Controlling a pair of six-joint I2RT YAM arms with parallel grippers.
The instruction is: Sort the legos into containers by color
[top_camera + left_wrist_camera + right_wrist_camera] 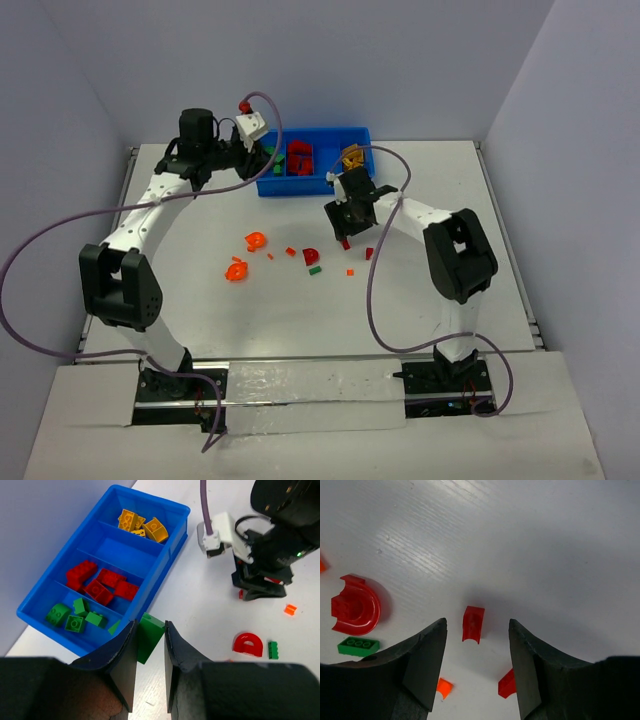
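Observation:
My left gripper (262, 152) (150, 632) is shut on a green brick (149, 636) and holds it above the near-left corner of the blue tray (300, 190) (31, 614). The tray's compartments hold green legos (72, 616), red legos (102, 584) and yellow legos (142, 526); one compartment between red and yellow is bare. My right gripper (347, 236) (477, 630) is open, low over the table, jaws either side of a small red piece (473, 624). Loose legos lie in front of the tray: a red arch (311, 256) (355, 611), a green brick (315, 269) (358, 645), orange arches (256, 240).
Another orange arch piece (237, 270) lies left of the pile. Small orange bits (350, 271) (444, 686) and a red piece (368, 253) (507, 682) lie close to my right gripper. The right arm (275, 545) stands right of the tray. Walls close the table's far and side edges.

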